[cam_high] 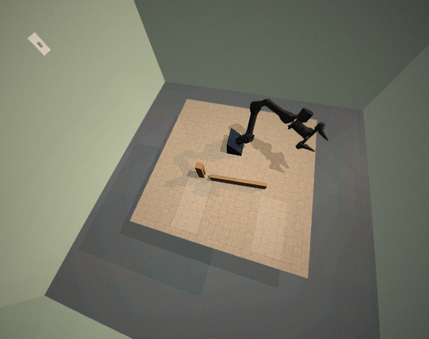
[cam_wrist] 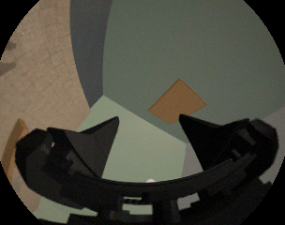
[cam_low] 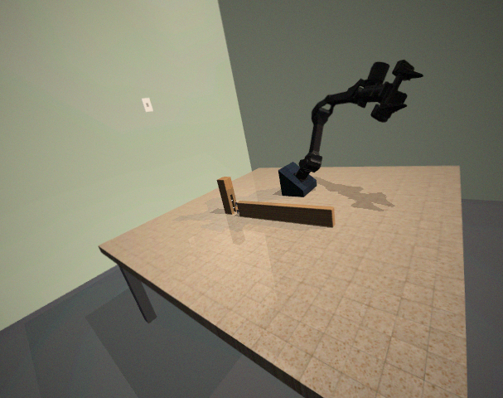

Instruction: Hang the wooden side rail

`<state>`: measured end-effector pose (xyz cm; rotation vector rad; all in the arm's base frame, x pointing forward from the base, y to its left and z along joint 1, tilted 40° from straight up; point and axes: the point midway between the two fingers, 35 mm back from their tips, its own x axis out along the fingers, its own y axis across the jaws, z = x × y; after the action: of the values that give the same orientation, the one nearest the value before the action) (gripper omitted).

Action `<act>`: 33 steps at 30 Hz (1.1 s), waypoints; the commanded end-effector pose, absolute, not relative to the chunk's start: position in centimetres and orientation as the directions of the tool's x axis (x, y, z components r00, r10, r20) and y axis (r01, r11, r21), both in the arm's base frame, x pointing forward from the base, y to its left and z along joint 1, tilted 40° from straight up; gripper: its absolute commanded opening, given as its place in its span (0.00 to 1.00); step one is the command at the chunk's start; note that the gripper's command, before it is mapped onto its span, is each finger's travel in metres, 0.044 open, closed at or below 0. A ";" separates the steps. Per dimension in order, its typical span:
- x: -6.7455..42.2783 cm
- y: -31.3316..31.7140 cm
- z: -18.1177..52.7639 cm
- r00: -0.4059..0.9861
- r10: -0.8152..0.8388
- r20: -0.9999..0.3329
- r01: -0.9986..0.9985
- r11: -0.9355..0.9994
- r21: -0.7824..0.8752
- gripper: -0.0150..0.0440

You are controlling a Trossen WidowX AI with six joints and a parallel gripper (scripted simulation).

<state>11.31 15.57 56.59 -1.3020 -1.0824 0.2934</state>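
The wooden side rail (cam_high: 238,181) (cam_low: 285,212) lies on edge on the table, its left end with the steel hooks (cam_high: 208,177) (cam_low: 235,209) at the slot of the short upright headboard post (cam_high: 199,169) (cam_low: 226,195). Whether the hooks sit on the pins is too small to tell. The rail's far end (cam_low: 332,216) rests on the table. My gripper (cam_high: 315,137) (cam_low: 400,92) (cam_wrist: 149,118) is open and empty, high in the air far right of the rail, pointing off toward the walls.
The arm's dark blue base (cam_high: 234,145) (cam_low: 296,182) stands behind the rail. The tiled table (cam_high: 225,226) (cam_low: 350,278) has edges on all sides, with grey floor (cam_high: 97,292) around it.
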 end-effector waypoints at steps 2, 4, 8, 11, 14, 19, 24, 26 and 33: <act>16.3 18.0 52.4 0.606 0.714 0.350 0.293 0.209 -0.933 1.00; 18.3 18.7 50.8 0.636 0.710 0.302 0.268 0.163 -0.949 1.00; 22.5 19.5 47.6 0.685 0.698 0.207 0.220 0.072 -0.973 1.00; 25.7 19.2 44.8 0.730 0.671 0.132 0.158 0.022 -0.987 1.00; 28.8 18.4 42.0 0.768 0.638 0.057 0.089 -0.017 -0.996 1.00; 33.3 16.1 37.1 0.813 0.579 -0.062 -0.031 -0.063 -0.998 1.00; 37.2 12.9 31.5 0.828 0.530 -0.182 -0.151 -0.101 -0.983 1.00; 38.4 11.4 29.2 0.829 0.511 -0.227 -0.201 -0.106 -0.974 1.00; 41.1 5.1 21.4 0.822 0.436 -0.366 -0.368 -0.083 -0.926 1.00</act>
<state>40.45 7.79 25.01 -1.5433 -0.1402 0.6395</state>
